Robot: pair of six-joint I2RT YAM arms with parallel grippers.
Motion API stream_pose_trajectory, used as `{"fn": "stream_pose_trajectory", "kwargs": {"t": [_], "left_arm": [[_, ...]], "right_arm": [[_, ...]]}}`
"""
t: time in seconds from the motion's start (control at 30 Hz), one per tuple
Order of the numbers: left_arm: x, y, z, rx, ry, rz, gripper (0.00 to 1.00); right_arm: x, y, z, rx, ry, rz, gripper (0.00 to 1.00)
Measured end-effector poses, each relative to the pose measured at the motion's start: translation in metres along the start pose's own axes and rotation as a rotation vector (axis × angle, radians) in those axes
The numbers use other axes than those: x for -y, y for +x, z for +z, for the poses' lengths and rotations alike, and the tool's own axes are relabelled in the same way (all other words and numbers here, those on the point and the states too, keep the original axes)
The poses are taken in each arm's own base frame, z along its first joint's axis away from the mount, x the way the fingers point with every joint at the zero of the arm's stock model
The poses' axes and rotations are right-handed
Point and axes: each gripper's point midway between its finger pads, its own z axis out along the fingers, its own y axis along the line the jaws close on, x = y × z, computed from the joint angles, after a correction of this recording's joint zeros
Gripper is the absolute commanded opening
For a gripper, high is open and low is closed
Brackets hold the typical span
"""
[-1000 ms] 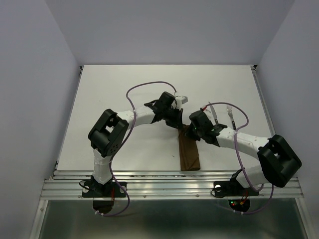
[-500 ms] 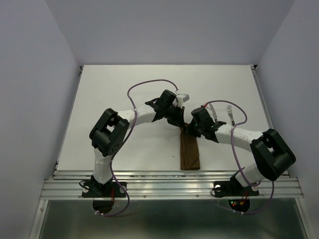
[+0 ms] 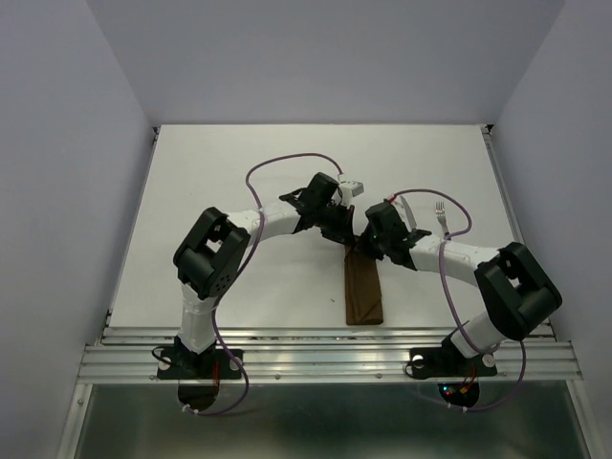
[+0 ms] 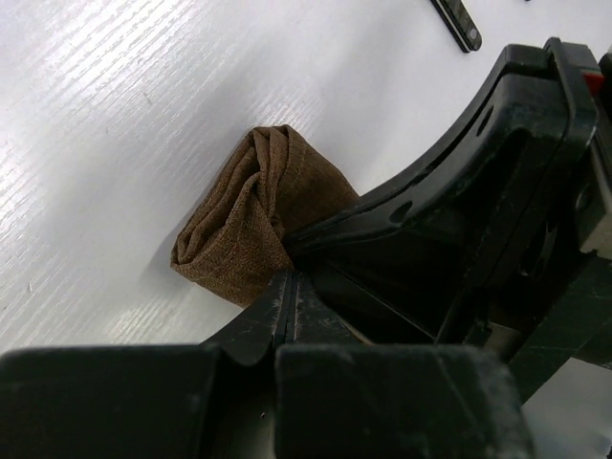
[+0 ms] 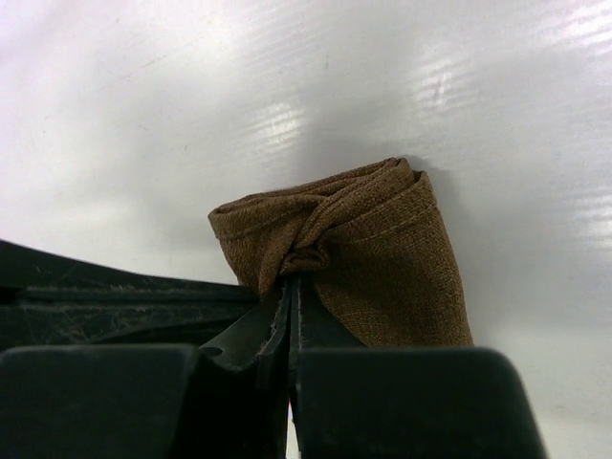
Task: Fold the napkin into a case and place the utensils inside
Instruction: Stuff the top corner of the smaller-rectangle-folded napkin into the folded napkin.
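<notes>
The dark brown napkin (image 3: 363,292) lies folded into a narrow strip that runs toward the near edge of the table. Its far end is bunched up between both grippers. My left gripper (image 4: 290,279) is shut, its tips pinching the lower edge of that bunched end (image 4: 251,218). From the other side my right gripper (image 5: 295,279) is shut on a gathered fold of the same end (image 5: 356,251). In the top view both grippers (image 3: 346,235) (image 3: 363,247) meet over the strip's far end. The fork (image 3: 442,215) and knife (image 3: 403,205) lie to the right.
A dark utensil handle (image 4: 457,21) shows at the top of the left wrist view. The right arm's black body (image 4: 478,210) sits close beside the left fingers. Purple cables (image 3: 287,164) loop over both arms. The metal rail (image 3: 325,359) borders the table's near edge.
The right gripper has closed on the napkin's far end and edged left toward the left gripper. The left gripper stays shut in place.
</notes>
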Motion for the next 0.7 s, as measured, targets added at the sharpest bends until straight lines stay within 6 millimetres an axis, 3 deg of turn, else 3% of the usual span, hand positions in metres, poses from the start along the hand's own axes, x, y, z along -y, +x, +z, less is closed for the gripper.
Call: {"fn": "stream_pose_trajectory", "kwargs": {"t": [0.4, 0.7], "left_arm": [[-0.002, -0.003, 0.003, 0.006, 0.002, 0.012, 0.0], [-0.003, -0.001, 0.004, -0.004, 0.007, 0.007, 0.0]], "right_arm": [[-0.004, -0.012, 0.004, 0.014, -0.009, -0.018, 0.01], [-0.007, -0.016, -0.027, 0.057, -0.083, -0.001, 0.01]]}}
